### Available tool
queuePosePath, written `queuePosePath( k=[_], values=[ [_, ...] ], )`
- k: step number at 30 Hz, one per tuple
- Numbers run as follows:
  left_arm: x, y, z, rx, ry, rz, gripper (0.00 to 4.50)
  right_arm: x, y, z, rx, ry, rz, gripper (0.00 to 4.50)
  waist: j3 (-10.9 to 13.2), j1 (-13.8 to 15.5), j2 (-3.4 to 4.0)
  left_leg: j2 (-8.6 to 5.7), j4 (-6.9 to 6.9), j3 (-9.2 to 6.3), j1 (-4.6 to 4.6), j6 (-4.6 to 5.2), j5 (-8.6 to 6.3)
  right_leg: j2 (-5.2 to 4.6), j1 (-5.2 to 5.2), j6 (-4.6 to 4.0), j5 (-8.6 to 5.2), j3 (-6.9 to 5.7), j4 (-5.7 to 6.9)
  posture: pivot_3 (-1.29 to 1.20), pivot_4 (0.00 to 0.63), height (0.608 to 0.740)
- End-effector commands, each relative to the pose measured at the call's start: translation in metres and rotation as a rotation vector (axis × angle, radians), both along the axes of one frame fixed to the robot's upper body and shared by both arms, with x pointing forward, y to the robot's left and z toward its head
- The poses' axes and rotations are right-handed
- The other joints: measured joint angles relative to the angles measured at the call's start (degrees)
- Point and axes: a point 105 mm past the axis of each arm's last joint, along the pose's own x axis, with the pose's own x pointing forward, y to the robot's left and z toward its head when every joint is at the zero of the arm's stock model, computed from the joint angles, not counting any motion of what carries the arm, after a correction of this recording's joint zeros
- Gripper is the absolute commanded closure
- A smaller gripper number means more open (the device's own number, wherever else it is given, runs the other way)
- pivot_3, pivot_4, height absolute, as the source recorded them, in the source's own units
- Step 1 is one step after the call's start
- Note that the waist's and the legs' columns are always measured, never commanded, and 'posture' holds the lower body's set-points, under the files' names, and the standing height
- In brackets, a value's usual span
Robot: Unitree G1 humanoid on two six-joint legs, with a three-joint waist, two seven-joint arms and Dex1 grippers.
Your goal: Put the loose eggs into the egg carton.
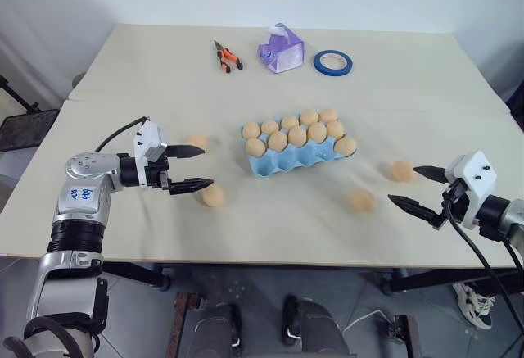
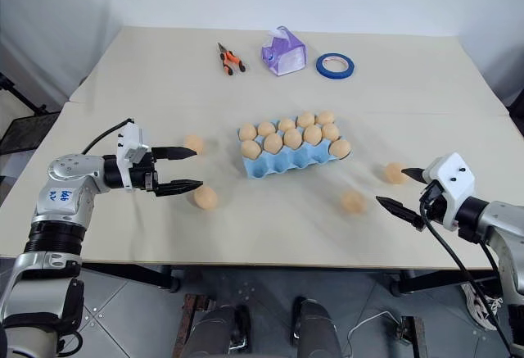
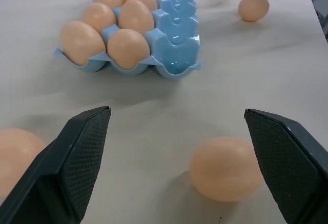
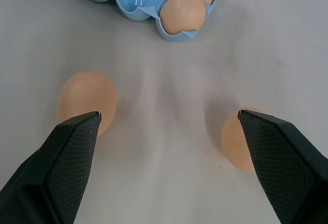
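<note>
Big pale table (image 1: 246,63), mostly bare. Light blue egg carton (image 1: 286,164) near the middle, angled, eleven eggs seated in its cups (image 1: 296,134); nearest row mostly bare, with only the cup at its right end filled.

Left claw (image 1: 194,169) low over the table left of the carton, fingers spread wide, gripping nothing. Right claw (image 1: 416,188) off to the right near the front edge, likewise spread wide and bare.

Four loose eggs on the table: one (image 1: 213,196) just beside the left claw's nearer finger, one (image 1: 196,141) just past its farther finger, one (image 1: 360,201) in front of the carton's right end, one (image 1: 401,170) close to the right claw's farther fingertip. None touching the carton.

Along the far side: purple tissue pack (image 1: 281,49), blue tape roll (image 1: 332,63) just right of it, orange-handled pliers (image 1: 227,56) to its left.
</note>
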Motion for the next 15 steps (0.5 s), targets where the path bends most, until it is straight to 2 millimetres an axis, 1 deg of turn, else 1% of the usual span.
queuePosePath(
  k=[1,3,7,11,15],
  values=[
    [-0.001,-0.003,0.017,-0.007,-0.065,-0.036,0.04,-0.003,-0.003,0.019,-0.004,-0.063,-0.015,0.0,0.0,0.0,0.0,0.0,0.0,0.0,0.0,0.0,0.0,0.0,0.0,0.0,0.0,0.0,0.0,0.0,0.15,0.74],
    [0.002,-0.002,0.014,0.02,-0.051,-0.014,0.04,-0.003,-0.003,0.021,0.005,-0.069,-0.026,0.0,0.0,0.01,0.0,0.0,0.0,0.0,0.0,0.0,0.0,0.0,0.0,0.0,0.0,0.01,0.0,0.0,0.15,0.74],
    [0.001,-0.007,0.022,-0.032,-0.048,-0.027,0.04,-0.005,-0.006,0.028,0.043,-0.088,-0.067,0.0,0.0,0.05,0.0,0.0,0.0,0.0,0.0,0.0,0.0,0.0,0.01,0.0,0.0,0.01,-0.01,0.0,0.15,0.74],
    [-0.001,-0.007,0.026,-0.047,-0.049,-0.036,0.04,-0.01,-0.011,0.028,0.069,-0.093,-0.134,0.0,0.0,0.08,0.0,0.0,-0.03,-0.01,0.0,-0.01,-0.02,0.0,0.01,0.0,0.0,0.01,-0.04,0.0,0.15,0.74],
    [-0.014,-0.017,0.03,-0.054,-0.045,-0.118,0.04,-0.022,-0.021,0.021,0.155,-0.078,-0.272,0.0,0.0,0.15,0.0,0.01,-0.04,-0.01,-0.06,0.0,-0.03,0.01,-0.01,0.0,0.0,0.0,-0.07,0.0,0.15,0.74]
  ],
)
